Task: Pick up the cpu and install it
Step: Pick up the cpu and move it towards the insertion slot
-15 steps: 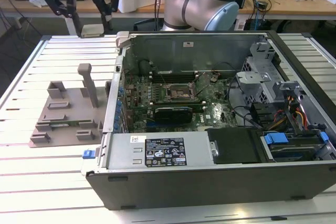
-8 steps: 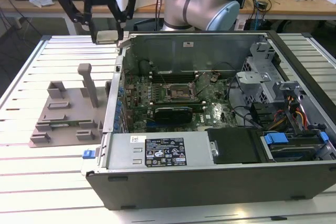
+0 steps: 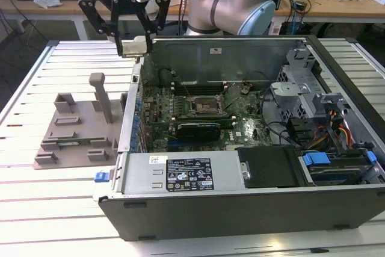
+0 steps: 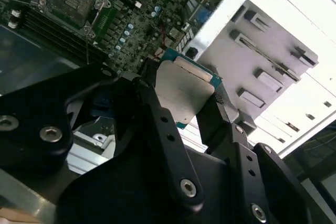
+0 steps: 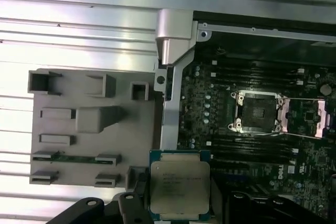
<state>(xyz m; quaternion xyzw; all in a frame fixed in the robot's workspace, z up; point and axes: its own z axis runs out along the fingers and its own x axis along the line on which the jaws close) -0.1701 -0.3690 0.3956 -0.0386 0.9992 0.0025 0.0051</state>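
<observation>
So the tool (image 3: 133, 40) is clamped on the cpu (image 3: 134, 47), pinching it by two opposite edges. In the exterior view it hangs in the air over the far corner of the open computer case (image 3: 240, 209), on the exterior view's left. The chip touches nothing but the fingers.

In the second wrist view the cpu (image 4: 185, 92) sits tilted between the black fingers (image 4: 214, 121), with its shiny metal top toward the camera and a thin green rim showing along the edges. The first wrist view looks down past the cpu (image 5: 180, 188). From there the chip lines up roughly with the case's side wall, between the grey fixture plate (image 5: 89, 129) and the motherboard (image 5: 210, 103).

The socket (image 5: 257, 113) is out in the middle of the board, well apart from the chip, with a metal frame (image 5: 307, 116) lying open just beside it. So the cpu is picked up but not yet installed. In the exterior view you can spot the same socket (image 3: 206, 108) behind a black card (image 3: 195, 129).

The fixture plate (image 3: 75, 133) lies flat on the slatted counter (image 3: 36, 209), just beside the case on the exterior view's left, with an upright post (image 3: 99, 94) sticking up from it. The arm (image 3: 234, 4) reaches in from the far side of the case.
</observation>
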